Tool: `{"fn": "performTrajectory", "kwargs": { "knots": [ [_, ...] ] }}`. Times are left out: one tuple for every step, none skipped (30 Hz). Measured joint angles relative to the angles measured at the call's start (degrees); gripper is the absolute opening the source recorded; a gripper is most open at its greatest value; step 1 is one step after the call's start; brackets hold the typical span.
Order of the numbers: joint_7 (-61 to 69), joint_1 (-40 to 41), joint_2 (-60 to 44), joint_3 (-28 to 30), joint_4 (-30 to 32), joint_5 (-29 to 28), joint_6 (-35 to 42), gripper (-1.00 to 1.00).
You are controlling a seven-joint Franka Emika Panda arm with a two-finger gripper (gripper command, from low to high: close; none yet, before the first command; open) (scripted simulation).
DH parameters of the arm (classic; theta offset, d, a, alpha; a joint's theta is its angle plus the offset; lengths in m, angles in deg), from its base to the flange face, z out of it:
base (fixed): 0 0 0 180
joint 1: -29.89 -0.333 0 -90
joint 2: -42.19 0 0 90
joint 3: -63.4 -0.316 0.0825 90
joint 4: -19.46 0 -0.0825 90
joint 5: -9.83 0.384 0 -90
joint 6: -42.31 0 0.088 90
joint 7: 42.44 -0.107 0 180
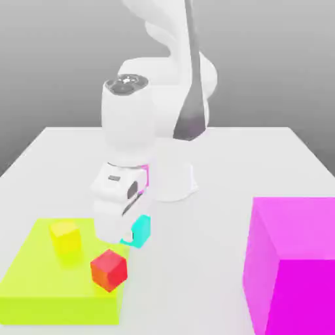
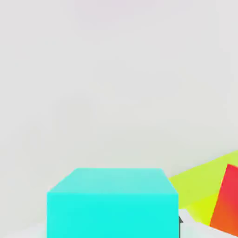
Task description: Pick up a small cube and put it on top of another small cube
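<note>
The small cyan cube (image 1: 141, 229) sits low over the white table, just off the right edge of a flat lime slab (image 1: 39, 288). My gripper (image 1: 131, 237) comes down on it from above and is shut on it. In the hand view the cyan cube (image 2: 112, 204) lies close under the hand. A small red cube (image 1: 108, 269) rests on the slab's near right corner, close in front of the cyan cube; it also appears in the hand view (image 2: 226, 204). A small yellow cube (image 1: 66, 237) stands further left on the slab.
A huge magenta cube (image 1: 294, 262) stands at the exterior view's right, well apart from my hand. The arm's white base (image 1: 174, 178) rises behind the cyan cube. The lime slab (image 2: 200, 186) reaches up beside the cube.
</note>
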Motion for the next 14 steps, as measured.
{"fn": "performTrajectory", "kwargs": {
  "knots": [
    [-2.0,0.3,0.1,0.0,-2.1,0.2,2.2,-1.00],
    [-4.0,0.6,0.1,0.0,-4.1,0.3,4.3,-1.00],
    [-6.0,0.9,0.2,0.0,-6.2,0.5,6.5,-1.00],
    [-8.0,1.2,0.2,0.1,-8.3,0.6,8.6,-1.00],
    [-9.3,1.4,-0.2,0.1,-9.7,0.9,9.7,-1.00],
    [-9.8,1.4,-1.2,0.2,-10.3,1.4,9.3,-1.00],
    [-9.8,1.2,-2.5,0.3,-10.4,1.9,8.2,-1.00],
    [-9.6,1.1,-4.0,0.4,-10.3,2.4,6.7,-1.00],
    [-9.4,1.0,-5.6,0.4,-10.1,2.8,4.9,-1.00],
    [-9.2,1.0,-7.2,0.4,-9.8,3.2,3.0,-1.00],
    [-9.0,1.2,-8.4,0.3,-9.6,3.4,1.7,1.00],
    [-9.0,1.3,-8.4,0.3,-9.6,3.4,1.7,1.00],
    [-9.0,1.3,-8.4,0.3,-9.6,3.4,1.7,1.00],
    [-9.0,1.3,-8.4,0.3,-9.6,3.4,1.7,1.00]
  ]
}}
